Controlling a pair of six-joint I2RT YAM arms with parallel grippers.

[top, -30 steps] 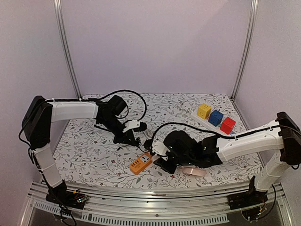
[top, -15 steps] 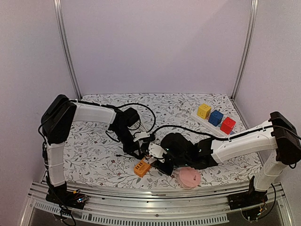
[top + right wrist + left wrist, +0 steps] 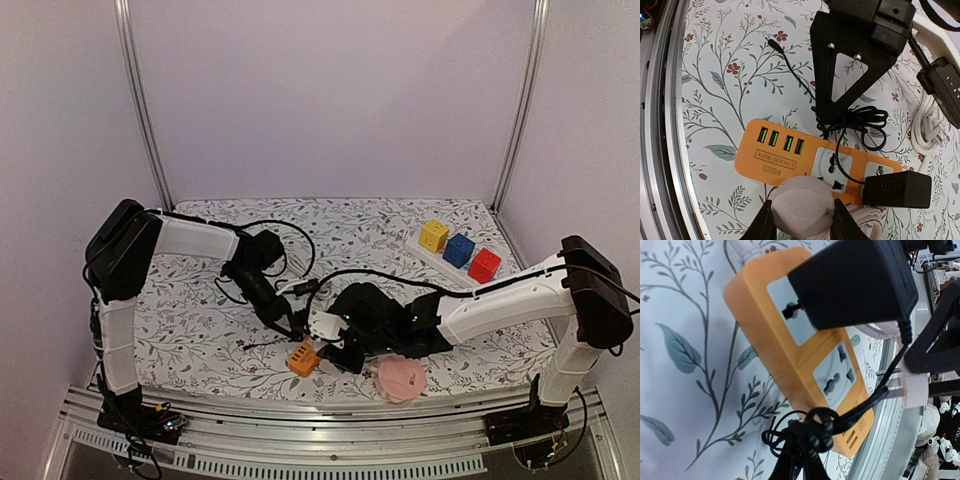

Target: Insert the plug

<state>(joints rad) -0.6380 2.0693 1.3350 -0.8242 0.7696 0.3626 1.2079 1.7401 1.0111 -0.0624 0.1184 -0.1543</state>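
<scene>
Plug (image 3: 896,190) cord (image 3: 862,120) tight in fully closed left end effector (image 3: 826,116)

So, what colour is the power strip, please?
Orange; the power strip shows best in right wrist view.

open socket (image 3: 831,172) mid-strip on orange power strip (image 3: 747,160): uncovered from above, hemmed on three sides.
far side: black adapter (image 3: 896,189) just beside it.
left side: left gripper (image 3: 827,117) tip with black cable coil (image 3: 860,122) at the strip's edge. one strand runs across the strip between socket and adapter.
right side: right gripper (image 3: 802,220) around pale pink plug (image 3: 802,202), overlapping the strip's edge.
bare flowered cloth (image 3: 370,225) at far centre. coloured blocks (image 3: 459,249) far right, well apart.
</scene>
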